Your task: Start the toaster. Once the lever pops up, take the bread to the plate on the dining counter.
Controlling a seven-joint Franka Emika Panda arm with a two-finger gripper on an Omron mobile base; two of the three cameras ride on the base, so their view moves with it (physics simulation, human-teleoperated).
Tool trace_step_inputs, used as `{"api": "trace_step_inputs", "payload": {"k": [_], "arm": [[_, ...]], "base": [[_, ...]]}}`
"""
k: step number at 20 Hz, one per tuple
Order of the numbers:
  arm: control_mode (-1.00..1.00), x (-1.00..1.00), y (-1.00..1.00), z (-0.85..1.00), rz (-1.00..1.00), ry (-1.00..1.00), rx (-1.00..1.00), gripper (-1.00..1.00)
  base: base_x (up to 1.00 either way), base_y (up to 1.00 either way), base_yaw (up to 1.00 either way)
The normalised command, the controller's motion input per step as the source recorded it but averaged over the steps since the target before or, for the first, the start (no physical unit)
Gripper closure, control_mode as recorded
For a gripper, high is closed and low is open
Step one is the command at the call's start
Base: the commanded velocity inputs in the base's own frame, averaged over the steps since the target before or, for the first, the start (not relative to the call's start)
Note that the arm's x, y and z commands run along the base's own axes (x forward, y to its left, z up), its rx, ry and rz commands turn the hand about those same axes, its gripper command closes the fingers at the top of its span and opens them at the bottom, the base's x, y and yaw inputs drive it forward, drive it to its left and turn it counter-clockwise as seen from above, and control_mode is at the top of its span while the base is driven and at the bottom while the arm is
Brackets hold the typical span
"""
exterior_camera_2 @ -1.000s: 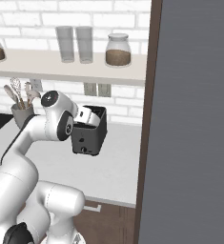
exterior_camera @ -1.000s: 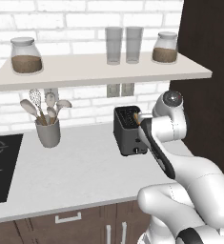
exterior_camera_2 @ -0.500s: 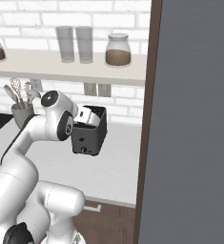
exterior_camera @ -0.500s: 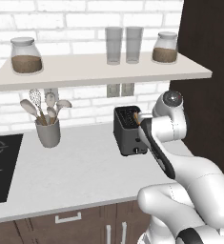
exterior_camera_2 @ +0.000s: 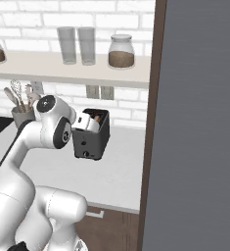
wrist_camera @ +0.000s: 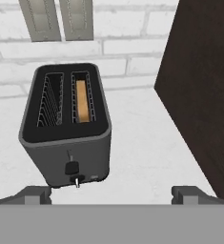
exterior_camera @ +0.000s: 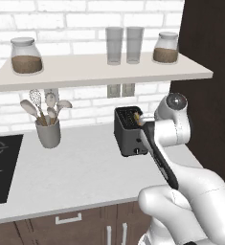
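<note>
On the tabletop [exterior_camera: 85, 172], near the dark cabinet wall [wrist_camera: 204, 95], the toaster [wrist_camera: 68, 126] stands with the bread [wrist_camera: 83, 100] sunk in 1 of its 2 slots, the one nearer the cabinet. Just short of the toaster's narrow face, the gripper [wrist_camera: 111, 194] hovers released, jaws wide, touching nothing. Its spread tips could likely miss the small lever [wrist_camera: 71, 167] and nudge the toaster back, or press the knob [wrist_camera: 76, 180] below instead.
</note>
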Motion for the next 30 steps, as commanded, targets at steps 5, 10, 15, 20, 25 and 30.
{"api": "trace_step_inputs", "payload": {"k": [5, 10, 15, 20, 25, 30], "arm": [[-1.00, 0.06, 0.25, 0.08, 0.06, 0.01, 0.01, -1.00], [-1.00, 0.47, 0.19, 0.05, 0.07, 0.00, 0.00, -1.00], [-1.00, 0.80, 0.00, -0.03, 0.01, 0.01, -0.01, -1.00], [-1.00, 0.64, 0.00, -0.12, 0.00, 0.00, 0.00, -1.00], [-1.00, 0.20, -0.03, -0.21, 0.00, 0.00, 0.00, -1.00], [-1.00, 0.00, -0.17, -0.38, 0.00, 0.00, 0.00, -1.00]], "base": [[0.00, 0.00, 0.00], [0.00, 0.00, 0.00], [0.00, 0.00, 0.00], [0.00, 0.00, 0.00], [0.00, 0.00, 0.00], [0.00, 0.00, 0.00]]}}
